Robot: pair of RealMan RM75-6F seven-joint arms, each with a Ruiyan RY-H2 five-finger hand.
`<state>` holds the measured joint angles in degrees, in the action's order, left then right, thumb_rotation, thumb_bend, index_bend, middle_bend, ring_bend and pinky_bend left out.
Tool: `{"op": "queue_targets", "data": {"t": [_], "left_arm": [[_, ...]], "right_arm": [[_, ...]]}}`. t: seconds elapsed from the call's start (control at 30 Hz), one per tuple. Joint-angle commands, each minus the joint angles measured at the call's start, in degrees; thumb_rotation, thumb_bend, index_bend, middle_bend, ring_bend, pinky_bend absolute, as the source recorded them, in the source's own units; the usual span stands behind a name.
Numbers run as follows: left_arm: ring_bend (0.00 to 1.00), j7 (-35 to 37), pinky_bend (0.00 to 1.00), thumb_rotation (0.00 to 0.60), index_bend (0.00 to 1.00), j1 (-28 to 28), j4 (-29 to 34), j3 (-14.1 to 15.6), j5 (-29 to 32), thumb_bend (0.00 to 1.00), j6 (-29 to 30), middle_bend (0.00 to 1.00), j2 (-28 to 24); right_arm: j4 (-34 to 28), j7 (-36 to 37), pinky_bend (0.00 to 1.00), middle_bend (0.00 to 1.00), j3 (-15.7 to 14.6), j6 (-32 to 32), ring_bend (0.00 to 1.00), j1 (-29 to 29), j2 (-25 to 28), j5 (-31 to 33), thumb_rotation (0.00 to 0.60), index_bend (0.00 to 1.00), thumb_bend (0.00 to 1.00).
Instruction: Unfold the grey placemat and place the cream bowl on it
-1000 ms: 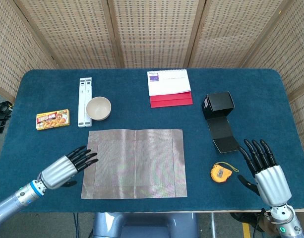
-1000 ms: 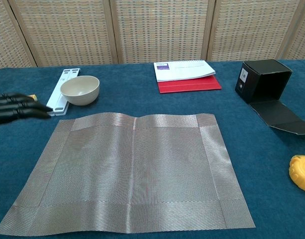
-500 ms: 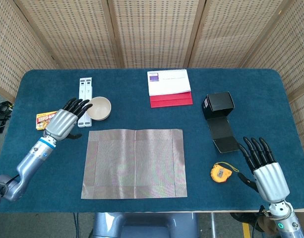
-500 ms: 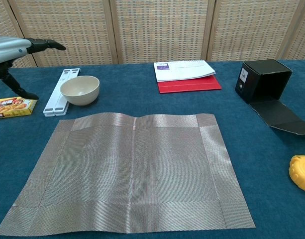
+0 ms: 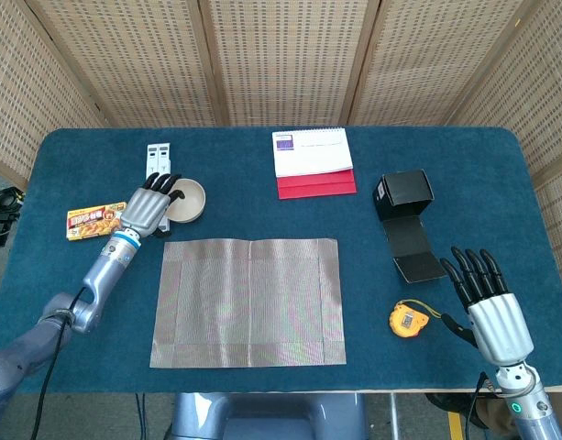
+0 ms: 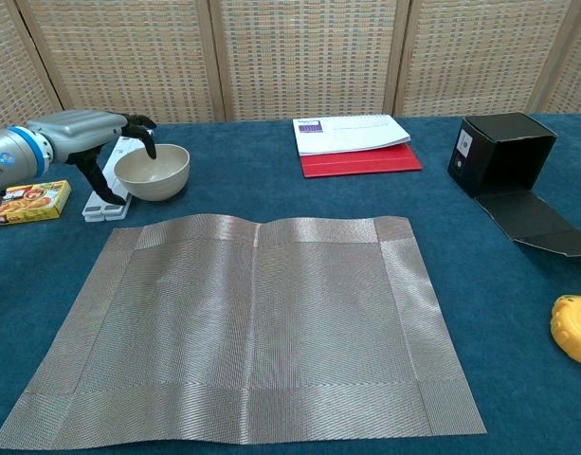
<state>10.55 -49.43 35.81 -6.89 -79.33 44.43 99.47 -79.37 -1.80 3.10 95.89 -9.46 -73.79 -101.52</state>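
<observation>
**Left hand arrives at the bowl**

Since half a second ago the left hand [image 5: 150, 208] has moved in from beside the curry box [image 5: 96, 221] to the cream bowl's [image 5: 188, 200] left rim; right hand unchanged.

Head view: grey placemat [image 5: 248, 302] lies unfolded, flat on the blue counter [image 5: 262, 211], bare of objects. Cream bowl sits just beyond its far-left corner, beside the white folded stand [image 5: 156, 158]. Left hand's fingers spread over the bowl's left edge, holding nothing I can see. Right hand [image 5: 490, 308] hovers near the front right, fingers straight and apart, empty, next to the yellow tape measure [image 5: 404, 320]. Black box [image 5: 405, 196] with open flap and calendar [image 5: 313, 161] further back.

Chest view: left hand [image 6: 91, 129] hovers at the bowl [image 6: 153, 172], dark fingertips [image 6: 146, 140] curving down over the rim, thumb below outside; can't tell whether they touch. Placemat [image 6: 252, 327] fills the foreground. Right hand out of frame.
</observation>
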Motion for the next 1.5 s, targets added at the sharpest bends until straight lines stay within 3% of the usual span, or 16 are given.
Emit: {"op": "queue_targets", "data": {"t": [0.03, 0.2, 0.33, 0.43, 0.63, 0.8, 0.97, 1.13, 1.3, 1.5], "left_arm": [[0.0, 2.01, 0.0, 0.6, 0.43, -2.21, -5.28, -0.74, 0.91, 0.08, -3.39, 0.0, 3.94], [0.0, 3.23, 0.0, 0.6, 0.58, -3.26, -10.5, -0.97, 1.19, 0.35, -5.32, 0.0, 6.85], [0.0, 4.43, 0.0, 0.6, 0.65, -3.6, -12.28, -1.07, 1.14, 0.5, -5.74, 0.0, 7.67], [0.0, 5.09, 0.0, 0.6, 0.67, -3.6, -12.65, -0.85, 0.6, 0.56, -4.88, 0.0, 7.63], [0.0, 7.35, 0.0, 0.6, 0.71, -3.09, -8.94, -0.05, -1.76, 0.56, 0.97, 0.0, 5.41], [0.0, 8.3, 0.0, 0.6, 0.71, -2.61, 0.88, 2.1, -6.13, 0.56, 7.97, 0.0, 0.81], [0.0, 6.83, 0.0, 0.6, 0.71, -2.47, 15.17, 5.06, -11.26, 0.56, 12.65, 0.0, -5.06], [0.0, 0.29, 0.0, 0.6, 0.71, -1.97, 29.48, 8.3, -16.16, 0.56, 15.4, 0.0, -9.53], [0.0, -6.33, 0.0, 0.6, 0.71, -1.07, 38.79, 10.52, -17.37, 0.56, 14.33, 0.0, -12.74], [0.0, -12.39, 0.0, 0.6, 0.71, 0.51, 45.08, 12.54, -16.31, 0.56, 11.87, 0.0, -15.45]], "right_arm": [[0.23, 0.08, 0.0, 0.0, 0.13, -0.33, 0.0, -0.14, -0.11, 0.37, 0.6, 0.0, 0.0], [0.6, 0.52, 0.0, 0.0, 0.3, -1.0, 0.0, -0.39, -0.27, 1.13, 0.6, 0.0, 0.0], [0.68, 0.7, 0.0, 0.0, 0.28, -0.92, 0.0, -0.42, -0.26, 1.21, 0.6, 0.0, 0.0], [0.67, 0.76, 0.0, 0.0, 0.25, -0.8, 0.0, -0.42, -0.26, 1.16, 0.6, 0.0, 0.0], [0.5, 0.72, 0.0, 0.0, 0.05, -0.5, 0.0, -0.4, -0.22, 0.85, 0.6, 0.0, 0.0], [0.18, 0.66, 0.0, 0.0, -0.11, -0.17, 0.0, -0.32, -0.06, 0.54, 0.6, 0.0, 0.0], [-0.19, 0.7, 0.0, 0.0, -0.15, 0.39, 0.0, -0.13, 0.2, 0.32, 0.6, 0.0, 0.0], [-0.59, 0.74, 0.0, 0.0, -0.34, 1.21, 0.0, 0.17, 0.56, -0.23, 0.6, 0.0, 0.0], [-0.97, 0.74, 0.0, 0.0, -0.34, 1.88, 0.0, 0.43, 0.86, -0.5, 0.6, 0.0, 0.0], [-1.14, 0.98, 0.0, 0.0, -0.25, 2.16, 0.0, 0.56, 1.13, -0.46, 0.6, 0.01, 0.0]]}}
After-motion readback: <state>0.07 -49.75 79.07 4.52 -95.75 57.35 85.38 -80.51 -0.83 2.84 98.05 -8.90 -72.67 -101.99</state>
